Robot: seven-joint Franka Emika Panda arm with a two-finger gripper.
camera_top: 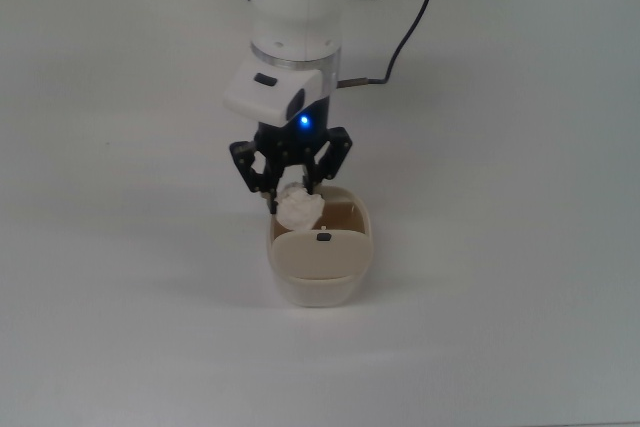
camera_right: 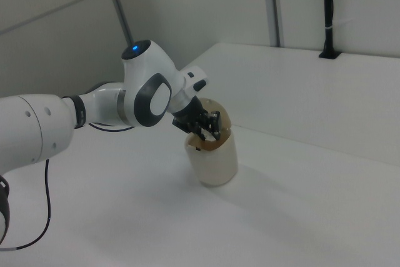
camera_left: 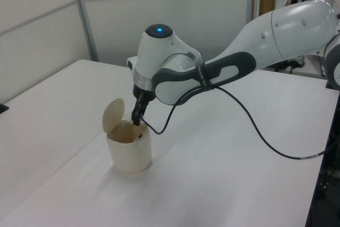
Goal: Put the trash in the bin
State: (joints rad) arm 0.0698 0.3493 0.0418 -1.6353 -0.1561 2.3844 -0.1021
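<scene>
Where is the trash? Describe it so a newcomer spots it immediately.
Find the white table, then the cream bin standing alone on it with its lid tipped open. Above its opening, the gripper holds the trash: a lumpy, crumpled white paper wad, the only crumpled thing there.

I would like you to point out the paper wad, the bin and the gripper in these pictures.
paper wad [camera_top: 297, 209]: top view, middle of the crumpled white lump.
bin [camera_left: 130, 155]: left view, its cream front wall.
gripper [camera_top: 291, 187]: top view, midway between its dark fingertips.
</scene>
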